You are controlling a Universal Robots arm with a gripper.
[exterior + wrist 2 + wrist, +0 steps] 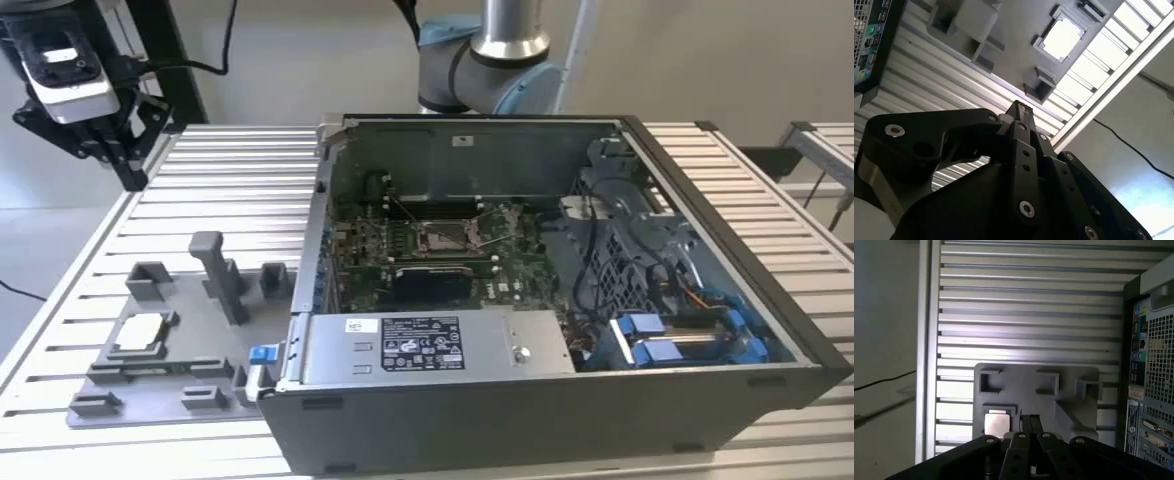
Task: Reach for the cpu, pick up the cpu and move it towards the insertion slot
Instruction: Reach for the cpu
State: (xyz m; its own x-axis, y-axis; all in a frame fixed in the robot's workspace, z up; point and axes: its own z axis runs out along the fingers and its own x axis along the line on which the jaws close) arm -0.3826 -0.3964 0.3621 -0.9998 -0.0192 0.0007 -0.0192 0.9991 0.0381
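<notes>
One open computer case (534, 420) lies flat on the table (227, 180), so the insertion slot (447, 235) inside it faces up and is reachable from above. Beside the case a grey holder (194, 352) cradles the cpu (144, 333) flat, likely to keep it square for pickup. The gripper (1021, 106), pressed together and holding nothing, hangs well above the holder, outside the case.

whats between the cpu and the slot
In the exterior view, a grey post and the case wall stand between the cpu and the slot.
</notes>
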